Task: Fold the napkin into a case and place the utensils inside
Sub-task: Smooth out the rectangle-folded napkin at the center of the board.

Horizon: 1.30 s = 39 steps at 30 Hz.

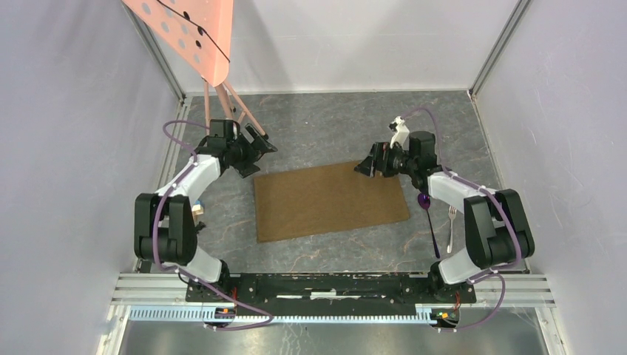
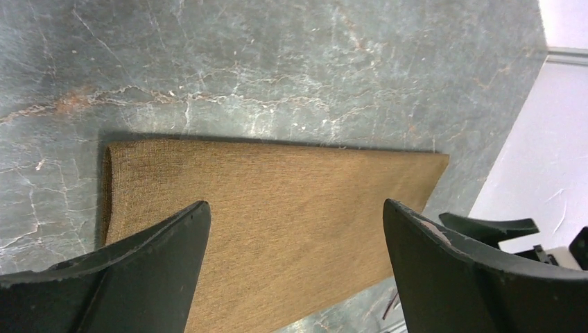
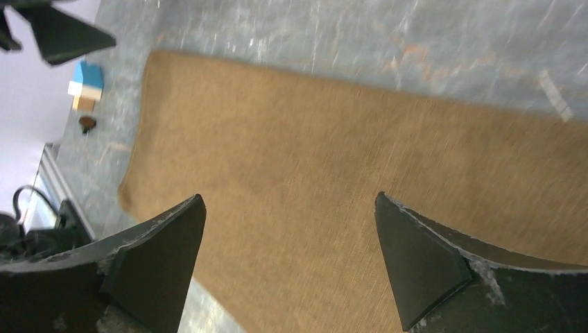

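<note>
The napkin [image 1: 329, 201] lies flat and open in the middle of the table [image 1: 318, 118]. Just past the napkin's right edge lie the utensils: a spoon [image 1: 429, 225] with a dark purple handle, then a silver fork [image 1: 451, 222] a little further out. The right arm [image 1: 488, 222] bends close around them. To the left of the napkin, near the left arm [image 1: 166, 225], sits a small blue-and-wood block [image 1: 198, 209]. Beyond the napkin's far left corner stands a pink board [image 1: 185, 33] with round holes, on thin legs.

The napkin is a thin tan-brown cloth, a plain rectangle with a fine woven grain. The table looks like grey stone with pale and rusty cracks. The fingers are black and pointed.

The left gripper [image 2: 295, 208] hangs by the napkin's far left corner, jaws spread wide, holding nothing. The right gripper [image 3: 288, 200] hangs over the napkin's far right corner, also spread wide and holding nothing. No fingertip touches the cloth.
</note>
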Each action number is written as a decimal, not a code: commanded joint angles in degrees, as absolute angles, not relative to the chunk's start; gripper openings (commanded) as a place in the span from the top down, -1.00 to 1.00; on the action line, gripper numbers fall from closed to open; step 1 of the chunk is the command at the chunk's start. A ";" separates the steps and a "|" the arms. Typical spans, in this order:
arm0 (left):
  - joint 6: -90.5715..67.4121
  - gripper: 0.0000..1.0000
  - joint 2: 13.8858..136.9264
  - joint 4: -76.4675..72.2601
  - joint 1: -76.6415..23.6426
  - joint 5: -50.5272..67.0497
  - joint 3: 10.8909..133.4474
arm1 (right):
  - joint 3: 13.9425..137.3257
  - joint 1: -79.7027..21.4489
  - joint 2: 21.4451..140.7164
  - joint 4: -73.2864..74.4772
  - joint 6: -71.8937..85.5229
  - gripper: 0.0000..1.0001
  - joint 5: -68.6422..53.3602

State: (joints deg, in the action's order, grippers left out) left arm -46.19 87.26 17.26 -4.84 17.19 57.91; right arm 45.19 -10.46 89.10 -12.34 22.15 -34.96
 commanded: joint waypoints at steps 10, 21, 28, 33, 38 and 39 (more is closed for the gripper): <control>-41.54 -1.00 99.88 23.62 -3.63 13.27 59.33 | 32.35 -10.34 81.46 -2.85 14.45 -0.96 -26.13; -36.98 -1.00 82.82 29.66 -6.10 7.54 54.85 | 33.55 -11.70 72.56 9.13 11.07 -0.96 -12.82; -36.41 -1.00 71.32 25.56 -11.25 19.85 46.24 | 34.61 -11.65 74.97 10.38 11.11 -0.70 -11.79; -38.72 -1.00 69.11 20.65 -17.92 23.46 40.74 | 32.02 -12.25 73.21 9.47 10.78 -0.57 -9.87; -40.52 -1.00 70.19 18.02 -21.86 19.41 36.13 | 34.63 -12.64 72.97 13.96 9.34 -0.57 -3.85; -40.58 -1.00 70.58 18.28 -21.85 17.38 35.34 | 35.24 -12.67 73.03 14.65 9.33 -0.57 -3.22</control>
